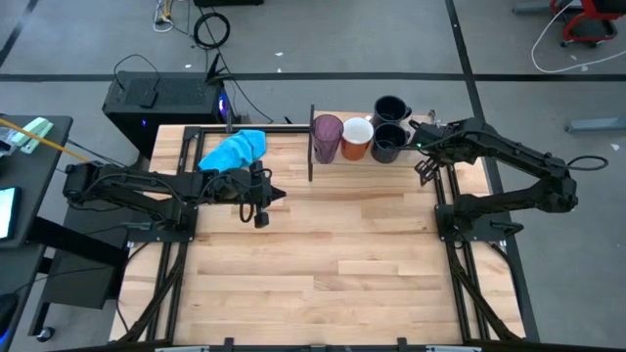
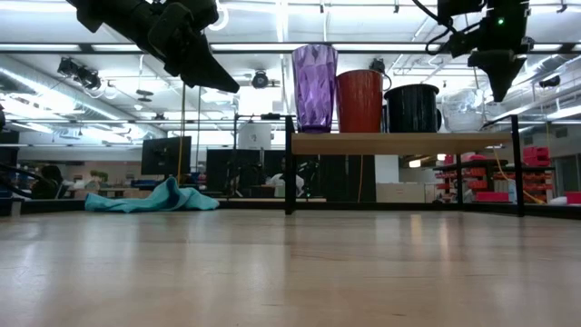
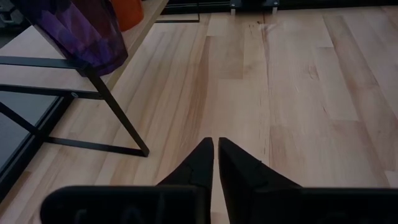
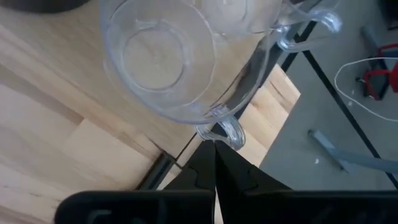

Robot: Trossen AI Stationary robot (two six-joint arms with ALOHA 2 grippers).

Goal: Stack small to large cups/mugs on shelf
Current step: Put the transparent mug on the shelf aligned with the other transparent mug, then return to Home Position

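From above: right gripper (image 1: 427,171) poised over the right end of the shelf (image 1: 391,156), far nearer the clear cups than the left gripper (image 1: 264,200), parked mid-table near the blue cloth (image 1: 233,150). On the shelf, left to right: purple tumbler (image 1: 326,137), orange mug (image 1: 356,137), two black mugs (image 1: 390,142); clear cups hard to make out here.

At table height: right gripper (image 2: 502,77) raised above the shelf's right end, tip down, fingers pressed together; clear cup (image 2: 465,111) below and to its left.

Left wrist: fingers (image 3: 200,168) nearly touching, nothing between them, mostly bare table (image 3: 298,93) ahead, the shelf at upper left.

Right wrist: fingers (image 4: 202,163) closed, empty; clear cup's handle (image 4: 222,127) directly beyond the tips, apparently not gripped, bowl (image 4: 163,59) farther beyond, mouth up. Likely next: opening wide enough to take the handle or rim.
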